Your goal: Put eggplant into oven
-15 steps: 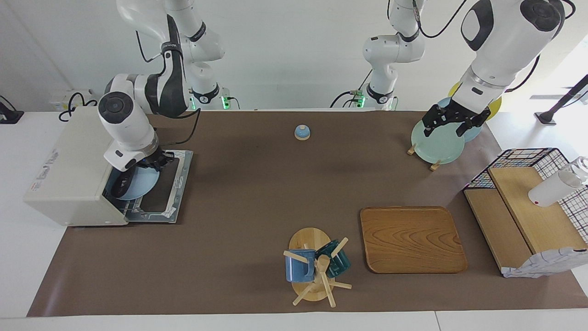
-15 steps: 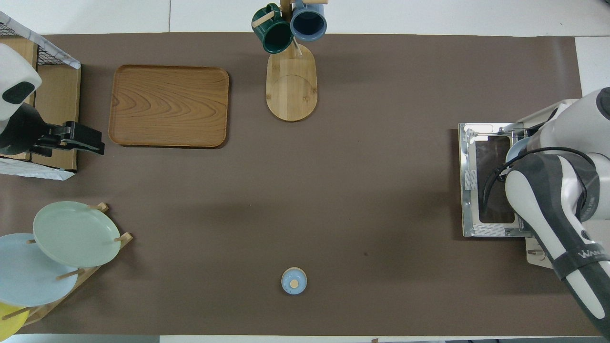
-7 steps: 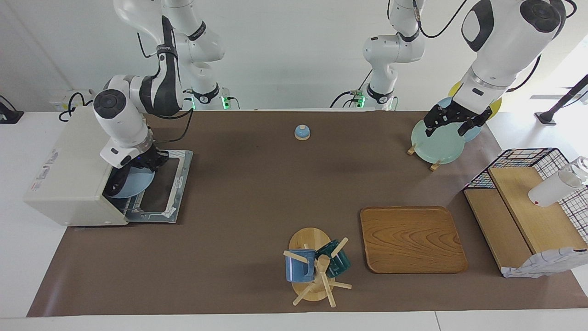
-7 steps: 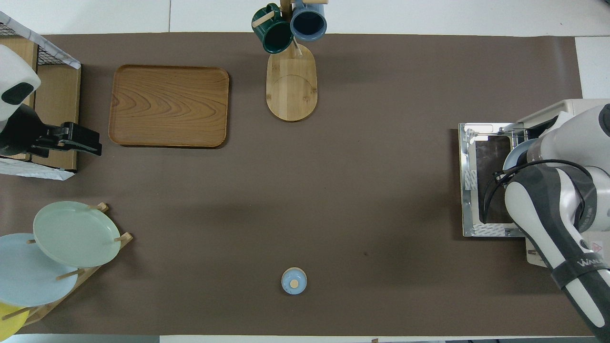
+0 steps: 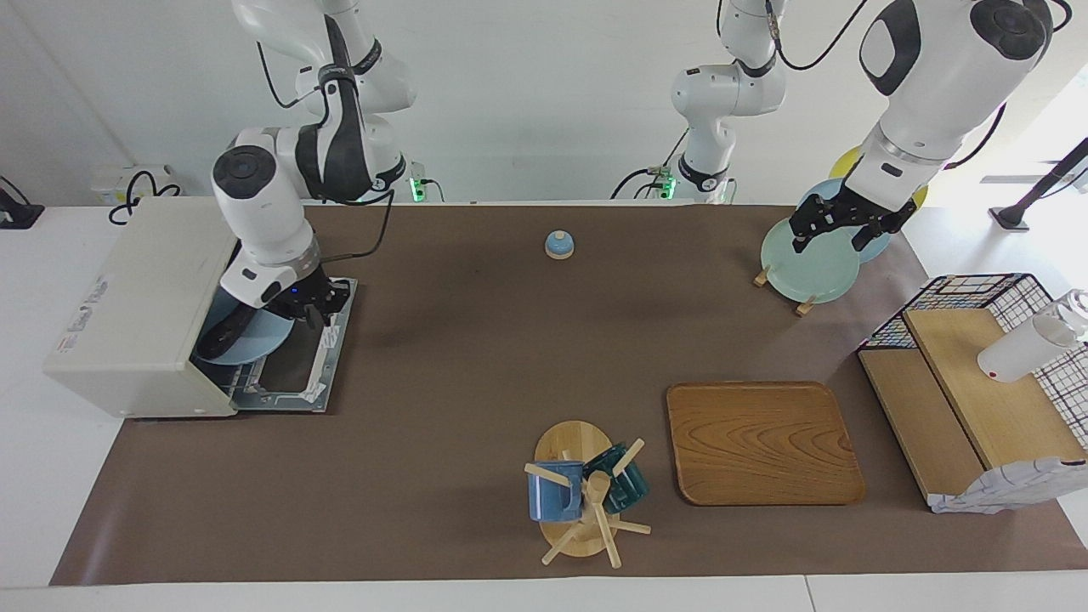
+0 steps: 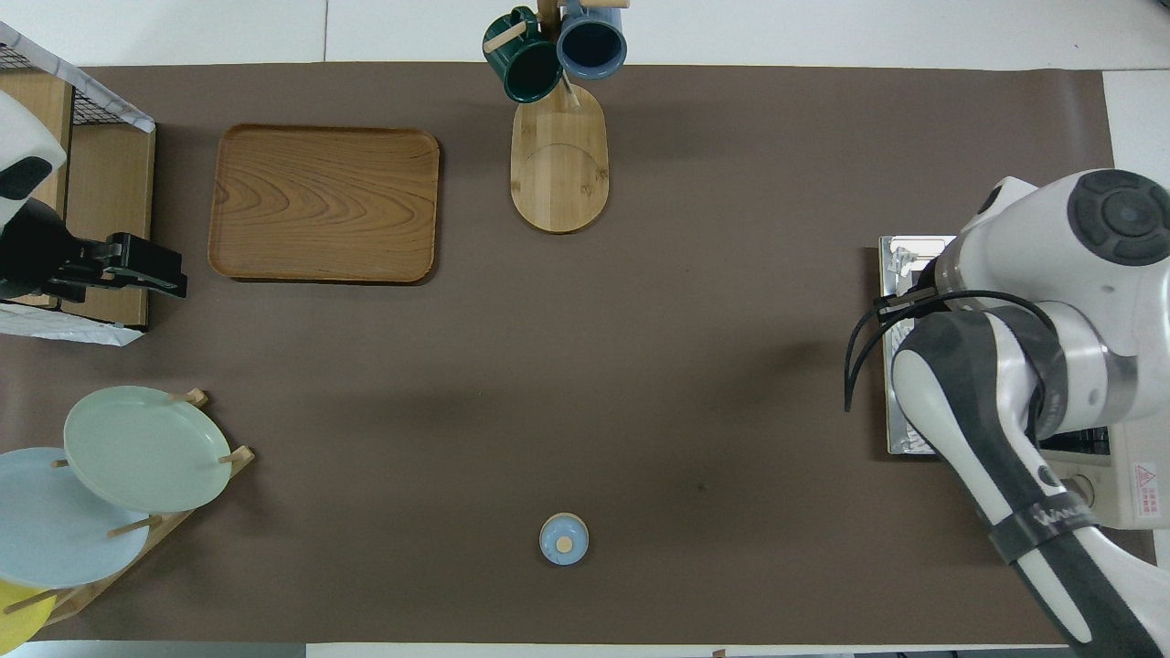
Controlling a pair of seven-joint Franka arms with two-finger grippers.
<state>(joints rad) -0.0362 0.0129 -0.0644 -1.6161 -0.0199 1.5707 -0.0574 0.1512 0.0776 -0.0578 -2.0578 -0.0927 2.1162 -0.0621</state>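
Brown-matted table (image 5: 442,357) — oven (image 5: 136,306), wooden tray (image 5: 762,442), mug tree (image 5: 586,493).

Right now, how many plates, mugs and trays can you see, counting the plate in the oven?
Plates: 4, namely green, pale blue and yellow on the rack, plus a blue plate in the oven, carrying the eggplant.
Mugs: 2, blue and dark green.
Trays: 1.
Total: 7.
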